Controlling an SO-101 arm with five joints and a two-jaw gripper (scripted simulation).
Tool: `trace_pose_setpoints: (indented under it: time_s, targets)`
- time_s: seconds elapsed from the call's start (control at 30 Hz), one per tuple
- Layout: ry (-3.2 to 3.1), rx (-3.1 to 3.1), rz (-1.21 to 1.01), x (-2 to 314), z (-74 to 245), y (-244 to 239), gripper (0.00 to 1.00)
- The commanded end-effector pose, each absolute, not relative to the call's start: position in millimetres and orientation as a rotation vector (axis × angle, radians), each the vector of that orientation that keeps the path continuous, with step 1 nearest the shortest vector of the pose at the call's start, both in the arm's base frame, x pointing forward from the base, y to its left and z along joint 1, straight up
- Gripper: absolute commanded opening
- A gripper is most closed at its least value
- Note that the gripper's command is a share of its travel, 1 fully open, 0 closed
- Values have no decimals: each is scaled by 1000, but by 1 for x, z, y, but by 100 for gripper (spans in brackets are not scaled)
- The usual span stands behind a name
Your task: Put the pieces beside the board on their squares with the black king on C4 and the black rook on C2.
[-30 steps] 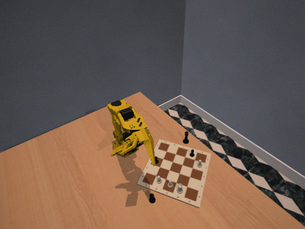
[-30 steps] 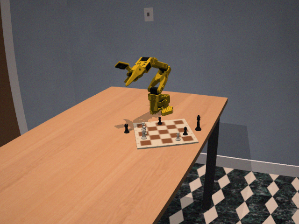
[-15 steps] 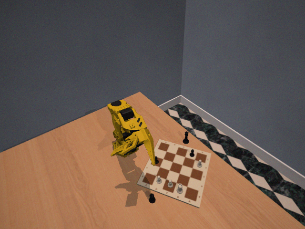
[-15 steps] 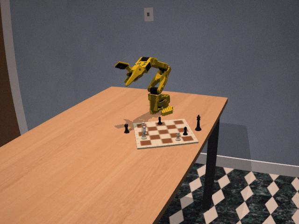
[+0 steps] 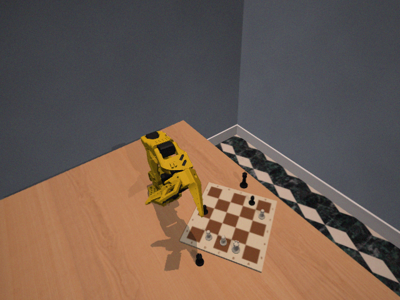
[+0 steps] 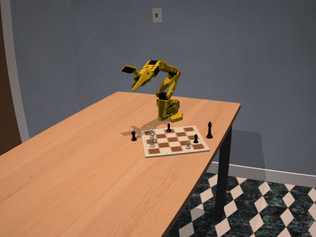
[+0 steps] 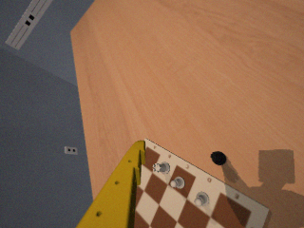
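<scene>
The yellow arm [image 6: 167, 84] stands near the far edge of the desk [image 6: 76, 163], and its gripper [image 6: 135, 76] hangs high in the air, well above the wood. Its two fingers are spread wide with nothing between them, so I think it is getting ready to go down and pick up a piece. The small board [image 6: 176, 153] lies near the right edge of the desk, just in front of the arm. Two black pieces wait beside it. The short black rook [image 6: 133, 136] stands on the wood just off the board's left side, toward the middle of the desk. In the wrist view it shows as a dark round top [image 7: 218, 158] just past the board's edge, so the gripper seems to be looking that way. The tall black king [image 6: 209, 130] stands on the other side, very close to the right edge of the desk. Both are upright and off the board, so neither job is done yet. Some white pieces [image 6: 152, 139] and two small black pawns [image 6: 195, 138] stand on their squares and should stay put, so the arm must come down carefully. The letters on the board's edge are too small for me to read.
</scene>
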State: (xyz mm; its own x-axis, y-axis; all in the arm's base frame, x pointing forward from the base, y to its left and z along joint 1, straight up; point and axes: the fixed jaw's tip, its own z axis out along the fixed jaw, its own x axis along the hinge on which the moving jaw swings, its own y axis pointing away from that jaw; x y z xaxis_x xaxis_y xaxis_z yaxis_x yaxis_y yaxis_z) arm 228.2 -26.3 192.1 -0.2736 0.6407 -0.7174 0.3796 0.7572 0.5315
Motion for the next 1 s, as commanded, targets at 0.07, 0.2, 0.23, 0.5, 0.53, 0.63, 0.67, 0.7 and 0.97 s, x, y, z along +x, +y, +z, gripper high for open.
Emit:
trace_pose_setpoints:
  time_s: [0.07, 0.2, 0.23, 0.5, 0.53, 0.63, 0.67, 0.7, 0.97]
  targets:
    - [1895, 780, 311, 228, 193, -26, 100]
    - [1895, 780, 311, 228, 193, -26, 100]
    - [1895, 780, 311, 228, 193, -26, 100]
    - [1952, 670, 315, 225, 196, -11, 95]
    - [1977, 625, 317, 223, 197, -4, 93]
    - [2064, 437, 321, 214, 199, 19, 85]
    - [2063, 437, 321, 214, 199, 19, 85]
    - [2093, 358, 322, 209, 200, 28, 82]
    - [2175, 84, 326, 190, 202, 55, 72]
